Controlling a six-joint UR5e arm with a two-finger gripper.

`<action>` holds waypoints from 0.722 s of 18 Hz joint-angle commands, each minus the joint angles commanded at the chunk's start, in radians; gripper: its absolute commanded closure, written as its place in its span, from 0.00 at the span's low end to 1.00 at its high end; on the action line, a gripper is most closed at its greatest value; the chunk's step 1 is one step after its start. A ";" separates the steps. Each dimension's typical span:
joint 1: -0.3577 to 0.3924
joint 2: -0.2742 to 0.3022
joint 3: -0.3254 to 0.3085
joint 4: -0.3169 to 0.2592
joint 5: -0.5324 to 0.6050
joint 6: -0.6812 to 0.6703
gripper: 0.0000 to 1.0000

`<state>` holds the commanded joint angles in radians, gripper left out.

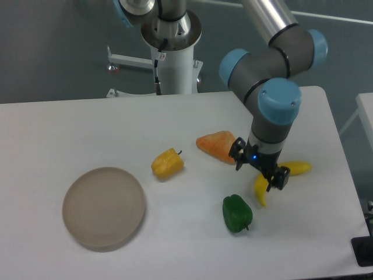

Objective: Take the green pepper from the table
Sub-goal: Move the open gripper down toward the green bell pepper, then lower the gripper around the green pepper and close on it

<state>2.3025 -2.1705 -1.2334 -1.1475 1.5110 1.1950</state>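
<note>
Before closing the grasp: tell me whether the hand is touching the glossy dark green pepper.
Apart. The fixed camera shows bare white table between the hand and the green pepper.

The green pepper (pixel 237 214) lies on the white table (pixel 70 128) toward its front edge, right of centre, stem pointing to the front. Above and just to its right the gripper (pixel 260 169) hangs with its fingers apart, over the near end of a yellow banana (pixel 263 190) and not touching the pepper. An orange wedge (pixel 215 145) sits near the table's middle, a yellow pepper (pixel 167 164) left of it, and a round beige plate (pixel 104 207) near the front left.
</note>
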 joint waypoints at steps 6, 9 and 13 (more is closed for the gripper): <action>0.003 -0.015 -0.020 0.003 -0.003 -0.282 0.00; 0.015 -0.022 -0.041 0.005 -0.050 -0.519 0.00; 0.025 -0.044 -0.040 0.012 -0.126 -0.733 0.00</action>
<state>2.3270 -2.2150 -1.2732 -1.1352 1.3852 0.4622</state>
